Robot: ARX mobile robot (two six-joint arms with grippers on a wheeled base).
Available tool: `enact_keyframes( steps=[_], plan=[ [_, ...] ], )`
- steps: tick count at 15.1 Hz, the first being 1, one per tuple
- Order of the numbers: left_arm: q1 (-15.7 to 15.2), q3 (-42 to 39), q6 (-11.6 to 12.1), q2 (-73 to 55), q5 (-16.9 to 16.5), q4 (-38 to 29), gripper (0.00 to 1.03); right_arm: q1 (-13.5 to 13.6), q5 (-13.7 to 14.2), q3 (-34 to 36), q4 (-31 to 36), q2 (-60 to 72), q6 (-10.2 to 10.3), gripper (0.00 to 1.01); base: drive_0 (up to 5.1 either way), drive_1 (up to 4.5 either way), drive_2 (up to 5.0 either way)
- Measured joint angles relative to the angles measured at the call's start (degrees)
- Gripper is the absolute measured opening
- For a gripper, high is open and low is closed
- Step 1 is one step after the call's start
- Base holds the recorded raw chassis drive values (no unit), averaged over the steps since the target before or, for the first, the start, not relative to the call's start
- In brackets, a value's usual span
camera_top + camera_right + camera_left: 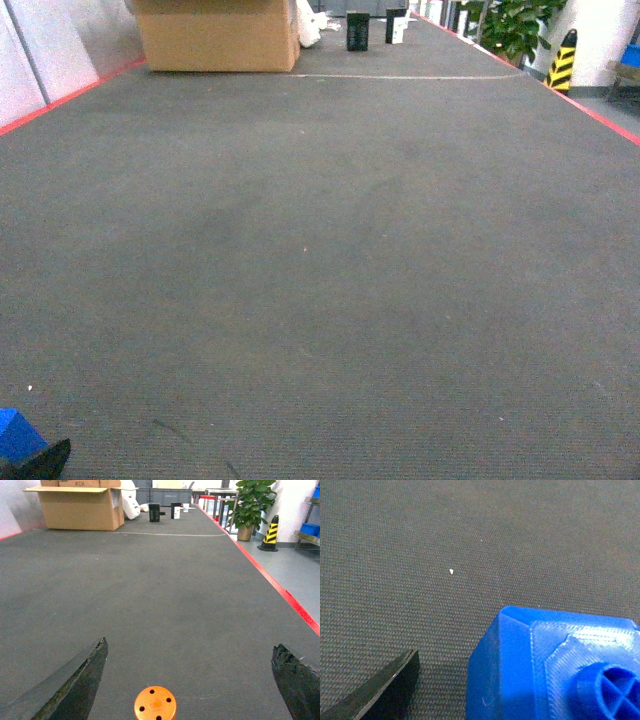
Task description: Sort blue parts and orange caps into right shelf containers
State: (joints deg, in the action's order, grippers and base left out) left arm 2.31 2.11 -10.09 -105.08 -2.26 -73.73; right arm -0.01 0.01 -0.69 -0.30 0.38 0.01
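A wide grey-topped table (320, 260) with a red edge stretches ahead, mostly bare. At its far end stand a cardboard box (215, 35) and two small dark containers (357, 30); a potted plant (252, 502) sits beyond the right edge.

The orange cap (155, 703) stands on the table, flat holed face up, centred between the two fingers of the right end effector (187, 680), which is spread wide and not touching it. It looks like a small, stiff, light plastic cylinder, so closing the fingers on its round side wall should hold it, though the smooth curve could slip if squeezed off-centre.

A blue part (555, 665), a blocky printed plastic piece with a round spoked feature, lies near the table's close left corner. It sits just beside one dark finger (380, 690) of the left end effector (35, 462); whether that one is wide or narrow cannot be told. The blue piece looks rigid and light, best taken across its flat sides.

The shelf and its crates are partly in view at the far right.
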Motion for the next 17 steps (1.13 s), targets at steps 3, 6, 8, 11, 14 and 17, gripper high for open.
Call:
enact_keyframes(
  steps=[3,6,8,11,14,17],
  plan=[
    [-1.9,0.9,0.0,-1.4,-1.4,0.0,0.98,0.0,0.0,0.0,0.0,0.0,0.0,0.98,0.0,0.0,0.0],
    [-3.0,2.1,0.0,-2.3,-2.3,0.0,0.98,0.0,0.0,0.0,0.0,0.0,0.0,0.98,0.0,0.0,0.0],
    [-3.1,2.8,0.0,-2.8,-2.6,0.0,0.98,0.0,0.0,0.0,0.0,0.0,0.0,0.98,0.0,0.0,0.0],
    [-2.7,3.9,0.0,-4.2,-2.6,-0.5,0.98,0.0,0.0,0.0,0.0,0.0,0.0,0.98,0.0,0.0,0.0],
    [-2.2,4.9,0.0,-5.6,-2.3,-1.0,0.98,0.0,0.0,0.0,0.0,0.0,0.0,0.98,0.0,0.0,0.0],
    [-1.8,5.0,0.0,-5.6,-1.8,-1.0,0.98,0.0,0.0,0.0,0.0,0.0,0.0,0.98,0.0,0.0,0.0]
  ],
)
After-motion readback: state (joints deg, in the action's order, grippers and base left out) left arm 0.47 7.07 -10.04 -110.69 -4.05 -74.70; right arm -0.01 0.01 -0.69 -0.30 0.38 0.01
